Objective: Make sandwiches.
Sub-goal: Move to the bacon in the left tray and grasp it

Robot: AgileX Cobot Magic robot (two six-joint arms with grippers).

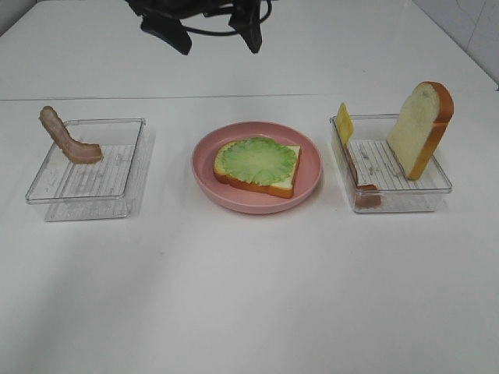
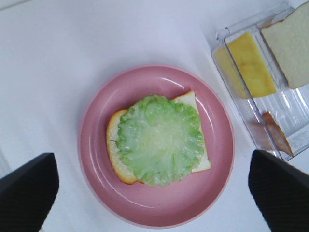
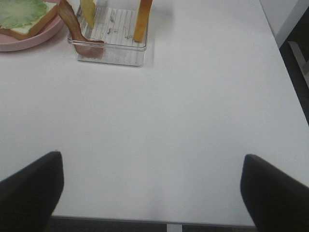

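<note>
A white bread slice (image 1: 282, 181) with an orange-brown crust lies on the round pink plate (image 1: 312, 160), with a green lettuce leaf (image 1: 257, 160) on top; both also show in the left wrist view, the lettuce (image 2: 159, 140) on the bread (image 2: 115, 159). A bacon strip (image 1: 69, 139) leans in the left clear tray (image 1: 86, 191). The right clear tray (image 1: 405, 199) holds a yellow cheese slice (image 1: 345, 122), a bacon strip (image 1: 360, 181) and a second bread slice (image 1: 421, 128) standing on edge. My left gripper (image 1: 214, 39) (image 2: 152, 159) is open and empty, high above the plate. My right gripper (image 3: 150, 157) is open and empty over bare table.
The white table (image 1: 234, 296) carries the plate and the two trays in one row. The right wrist view shows the table's near edge (image 3: 159, 221) and its right edge (image 3: 273, 36), with the right tray (image 3: 113, 55) far ahead.
</note>
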